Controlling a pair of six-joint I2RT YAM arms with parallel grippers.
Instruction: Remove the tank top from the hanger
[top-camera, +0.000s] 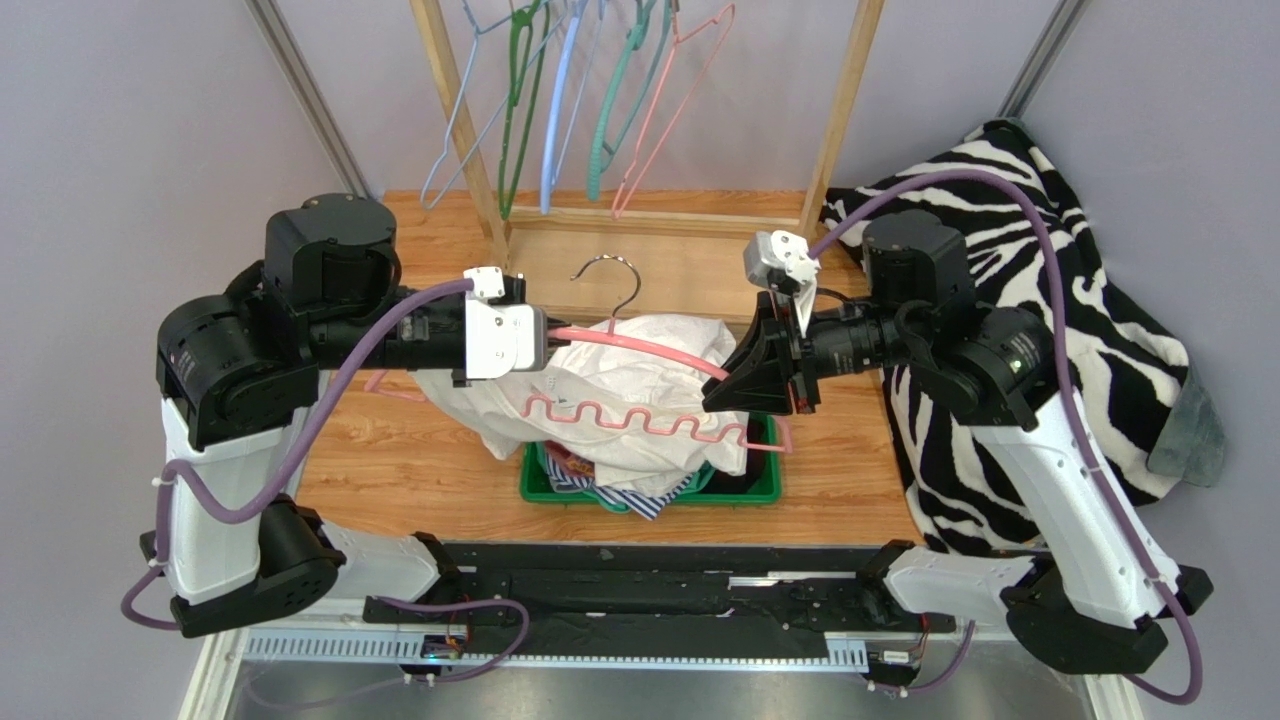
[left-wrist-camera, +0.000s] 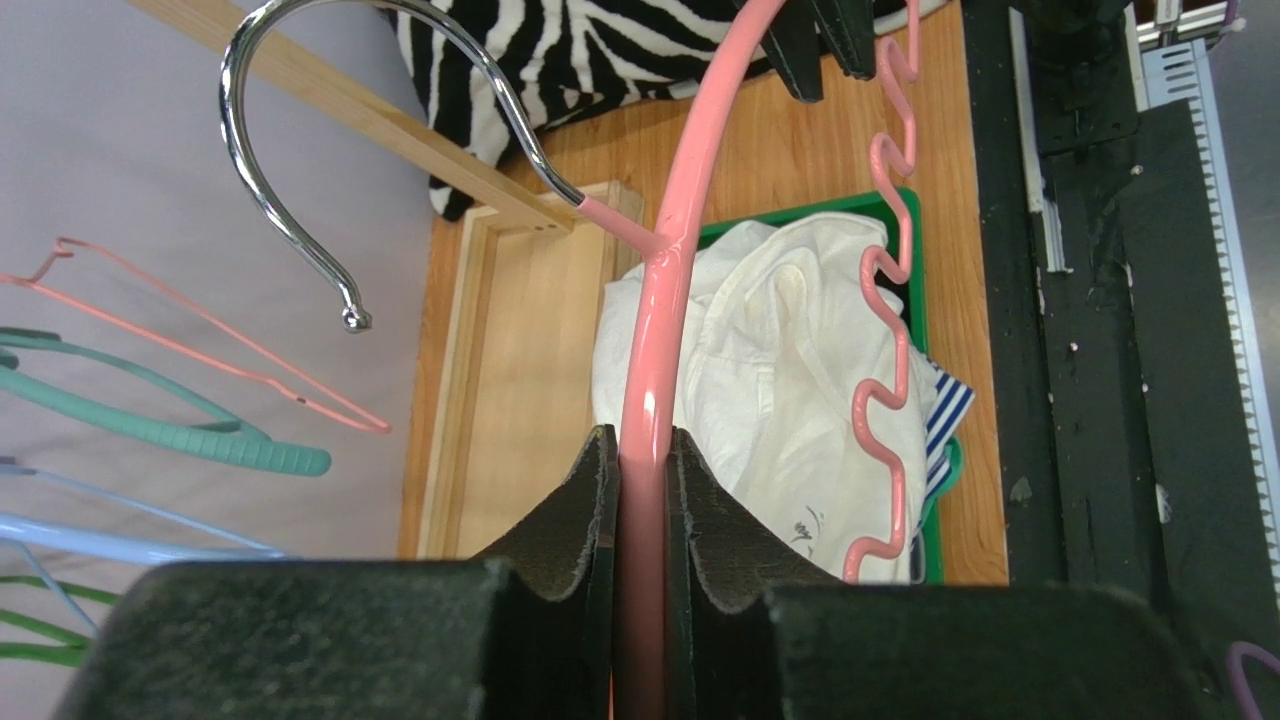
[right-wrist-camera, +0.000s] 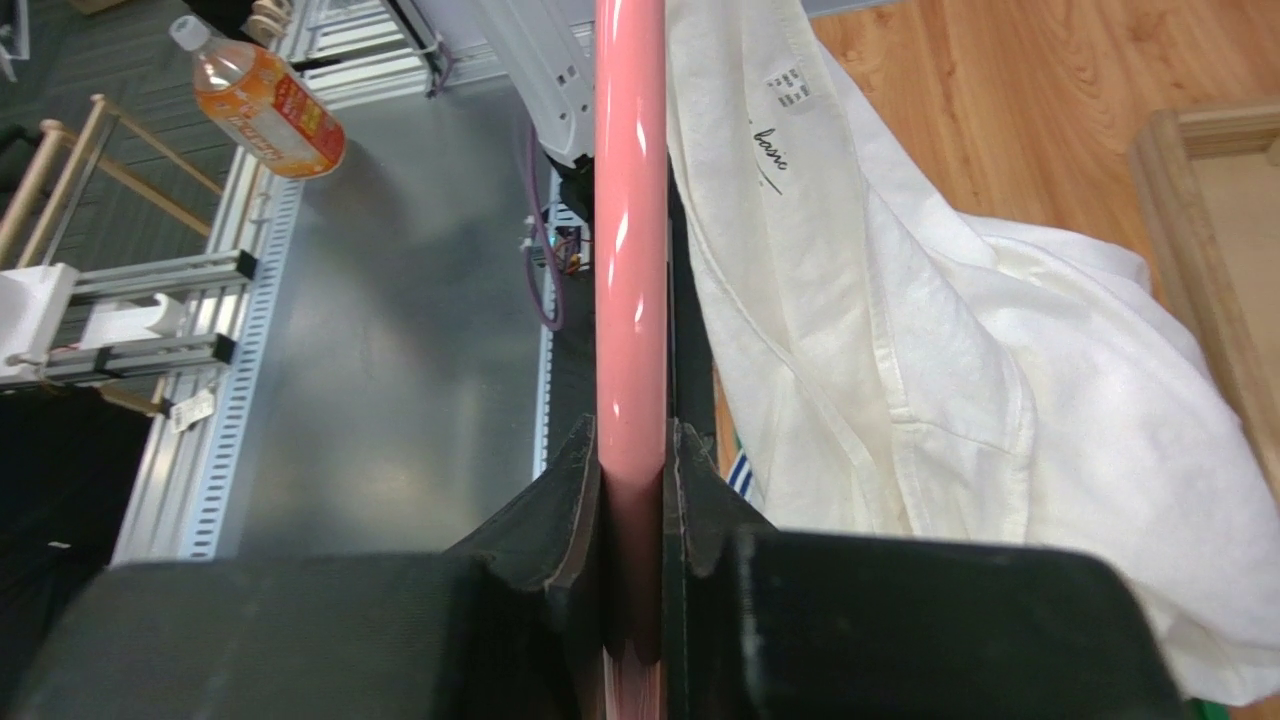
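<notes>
A pink hanger (top-camera: 646, 354) with a chrome hook (top-camera: 609, 278) is held level above the table between both arms. My left gripper (top-camera: 549, 333) is shut on its left arm, and the pink bar (left-wrist-camera: 684, 195) runs straight out from between the left gripper (left-wrist-camera: 643, 438) fingertips. My right gripper (top-camera: 718, 387) is shut on the hanger's right arm (right-wrist-camera: 631, 180), which is pinched in the right gripper (right-wrist-camera: 631, 435). The white tank top (top-camera: 496, 393) sags under the hanger, behind its wavy lower bar (top-camera: 631, 423). The cloth (right-wrist-camera: 962, 375) hangs beside the bar, bunched (left-wrist-camera: 781, 375) over the basket.
A green basket (top-camera: 759, 488) holding a striped cloth (top-camera: 631, 503) sits under the hanger. A wooden rack (top-camera: 466, 135) at the back carries several coloured hangers. Zebra-print fabric (top-camera: 1052, 270) covers the right side. A bottle (right-wrist-camera: 256, 98) lies off the table.
</notes>
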